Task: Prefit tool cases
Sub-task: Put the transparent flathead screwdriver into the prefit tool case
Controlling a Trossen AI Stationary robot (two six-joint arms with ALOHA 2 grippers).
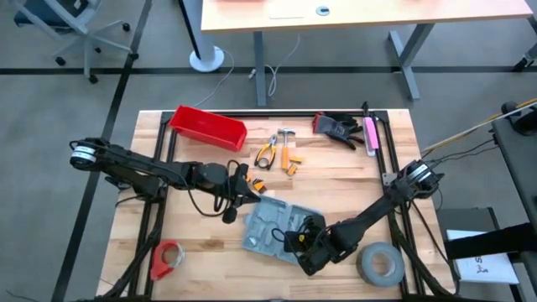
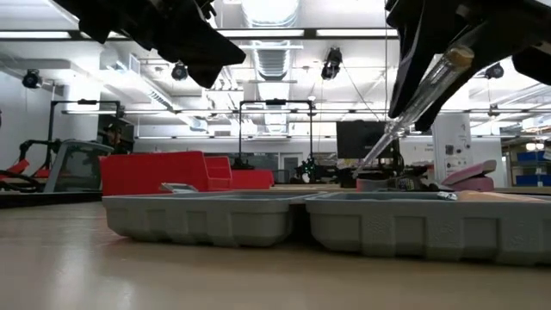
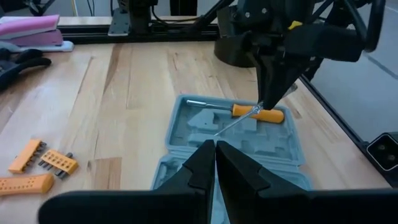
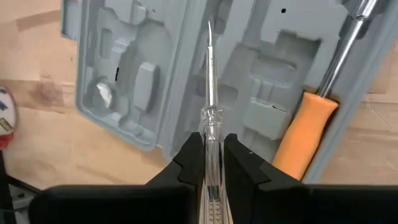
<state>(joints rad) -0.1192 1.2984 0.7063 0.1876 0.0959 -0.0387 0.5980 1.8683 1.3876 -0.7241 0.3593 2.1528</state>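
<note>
Progress looks early: the tool case (image 1: 273,225) lies open near the 6 o'clock edge of the worktop (image 1: 336,180), and only one orange-handled screwdriver (image 3: 258,113) sits in its grey recesses. The right gripper (image 4: 212,158) hangs over the open case, its fingers closed on a clear-handled screwdriver (image 4: 211,112) whose tip points down at the moulded tray; in the low view the blade slants toward the case without touching. Seating this tool seems the step in hand. The left gripper (image 3: 215,155) waits just beside the case, toward 9 o'clock, fingers pressed together on nothing.

Much appears left. Orange bit holders (image 3: 43,163) and pliers (image 1: 267,153) lie loose around the middle of the worktop, between the case and the 12 o'clock edge, not yet fitted.

The worktop is pale wood planks on a dark frame. A red bin (image 1: 207,127) stands toward 11 o'clock, black gloves (image 1: 337,127) and a pink object (image 1: 370,132) toward 1 o'clock, a grey tape roll (image 1: 382,262) at 5 o'clock, a red tape roll (image 1: 167,257) at 7 o'clock. Beyond are a grey floor, another desk and a brightly lit workshop with ceiling lights
</note>
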